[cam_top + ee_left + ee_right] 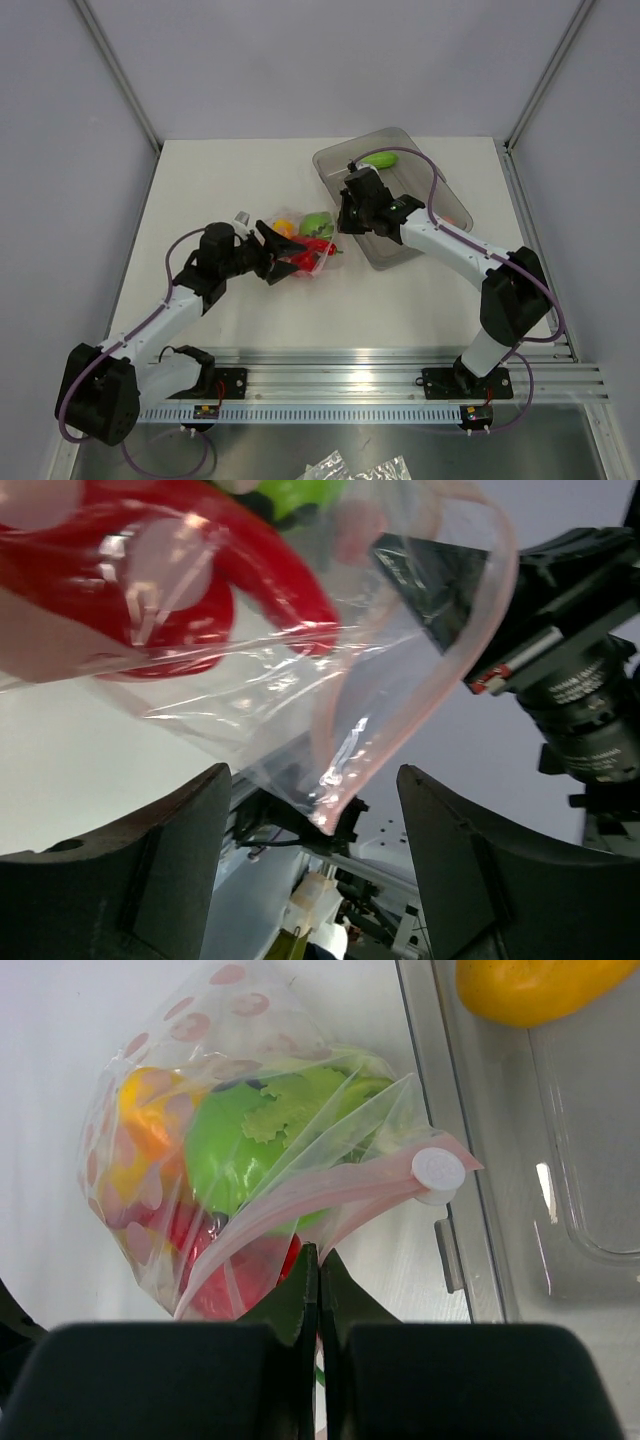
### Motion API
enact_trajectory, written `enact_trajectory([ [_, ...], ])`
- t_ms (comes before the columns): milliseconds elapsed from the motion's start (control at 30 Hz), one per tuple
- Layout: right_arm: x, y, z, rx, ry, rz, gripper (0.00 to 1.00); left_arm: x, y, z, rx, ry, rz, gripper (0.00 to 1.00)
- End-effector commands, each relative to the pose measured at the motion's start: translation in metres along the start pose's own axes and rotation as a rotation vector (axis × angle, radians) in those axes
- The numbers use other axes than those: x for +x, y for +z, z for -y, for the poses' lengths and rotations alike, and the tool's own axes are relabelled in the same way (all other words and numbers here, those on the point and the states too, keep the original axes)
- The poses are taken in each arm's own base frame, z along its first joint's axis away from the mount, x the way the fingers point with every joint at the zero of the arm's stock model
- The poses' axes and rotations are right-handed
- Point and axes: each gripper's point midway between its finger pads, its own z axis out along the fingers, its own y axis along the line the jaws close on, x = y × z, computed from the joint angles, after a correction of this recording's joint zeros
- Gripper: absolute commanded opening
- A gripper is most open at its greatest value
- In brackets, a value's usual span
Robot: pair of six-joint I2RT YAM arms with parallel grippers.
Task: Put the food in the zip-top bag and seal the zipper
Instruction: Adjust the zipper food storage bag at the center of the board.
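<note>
Left end effector (277,256) is spread wide, and a corner of the zip-top bag (300,240) hangs between its fingers (180,850). It isn't pinched, far as I can see. The bag sits mid-bench (220,170), stuffed with food: a red piece (200,570), an orange one (145,1125) and a green one (240,1145). The zipper (330,1195) is gaping apart, with its white slider (438,1172) at the tray end. Right end effector (318,1260) is squeezed tight right at the bag's edge; can't tell if it's got any plastic. The grey tray (455,1080) on the right holds a yellow-orange piece (530,985) and a green piece (380,159).
</note>
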Motion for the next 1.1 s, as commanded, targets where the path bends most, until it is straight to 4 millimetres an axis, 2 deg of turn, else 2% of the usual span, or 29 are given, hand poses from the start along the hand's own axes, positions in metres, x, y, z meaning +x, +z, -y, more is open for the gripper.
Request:
enact_trajectory([
  [0, -0.023, -0.017, -0.017, -0.072, 0.023, 0.079, 0.00, 0.007, 0.004, 0.049, 0.175, -0.015, -0.004, 0.70],
  [167, -0.022, -0.017, -0.015, -0.067, 0.024, 0.077, 0.00, 0.024, 0.017, 0.049, 0.122, -0.055, -0.048, 0.68],
  [300, -0.024, -0.019, -0.017, -0.070, 0.020, 0.082, 0.00, 0.024, 0.011, 0.029, 0.050, -0.092, -0.008, 0.66],
  [433, -0.024, -0.019, -0.018, -0.074, 0.018, 0.080, 0.00, 0.024, 0.008, 0.025, 0.071, -0.125, 0.014, 0.68],
  [467, -0.024, -0.020, -0.018, -0.075, 0.018, 0.078, 0.00, 0.025, 0.009, 0.028, 0.072, -0.124, 0.005, 0.71],
  [533, -0.026, -0.020, -0.019, -0.078, 0.018, 0.085, 0.00, 0.033, 0.009, 0.030, 0.066, -0.124, -0.024, 0.88],
  [600, -0.027, -0.018, -0.021, -0.081, 0.014, 0.082, 0.00, 0.038, 0.007, 0.032, 0.057, -0.126, -0.034, 0.93],
  [800, -0.032, -0.020, -0.022, -0.080, 0.012, 0.089, 0.00, 0.041, 0.010, 0.012, 0.006, -0.180, -0.014, 0.92],
  [1067, -0.031, -0.024, -0.021, -0.074, 0.010, 0.091, 0.00, 0.036, 0.020, 0.009, 0.024, -0.202, 0.000, 0.80],
])
